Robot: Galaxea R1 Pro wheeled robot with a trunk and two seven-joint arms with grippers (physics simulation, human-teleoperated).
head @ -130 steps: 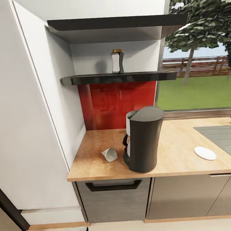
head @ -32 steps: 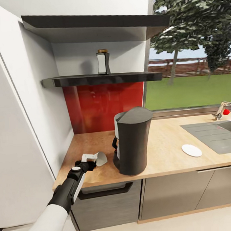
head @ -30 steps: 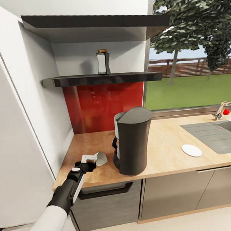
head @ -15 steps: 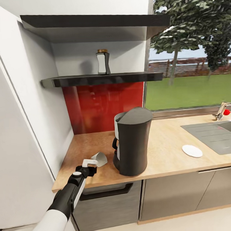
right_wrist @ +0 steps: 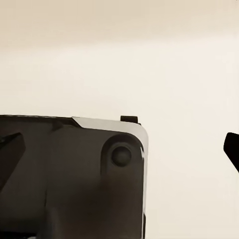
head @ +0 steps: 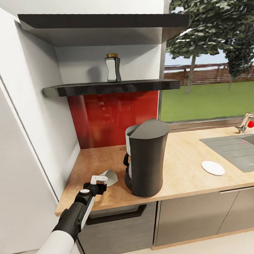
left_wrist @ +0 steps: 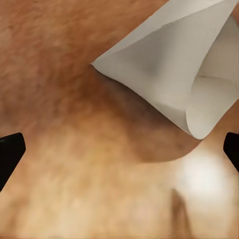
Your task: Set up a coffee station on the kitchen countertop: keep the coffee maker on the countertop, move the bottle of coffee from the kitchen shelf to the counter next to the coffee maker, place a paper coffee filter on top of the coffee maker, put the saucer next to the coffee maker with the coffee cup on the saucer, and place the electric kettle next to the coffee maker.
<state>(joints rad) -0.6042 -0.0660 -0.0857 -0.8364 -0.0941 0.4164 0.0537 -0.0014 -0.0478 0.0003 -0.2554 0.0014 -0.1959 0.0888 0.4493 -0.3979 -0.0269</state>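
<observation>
A dark coffee maker [head: 147, 163] stands on the wooden countertop [head: 181, 176]. Just left of it a white paper coffee filter [head: 109, 177] lies on its side. My left gripper [head: 100, 179] hovers low at the filter's near side; in the left wrist view it [left_wrist: 119, 154] is open, with the filter cone [left_wrist: 169, 74] lying ahead of the black fingertips [left_wrist: 10, 154] and not between them. The bottle of coffee [head: 112, 68] stands on the dark shelf [head: 110, 87]. A white saucer [head: 213, 168] lies to the right. My right gripper [right_wrist: 119, 149] is open over the floor.
A white tall cabinet side [head: 41, 120] walls in the counter on the left. A sink [head: 236, 151] with a faucet [head: 247, 121] sits at the right. A second shelf [head: 99, 24] overhangs the bottle. A drawer handle [head: 116, 215] is below the counter edge.
My left arm came into view and reached to the filter, then edged slightly further in over the counter. The head view shifted a little. The filter stays on the counter.
</observation>
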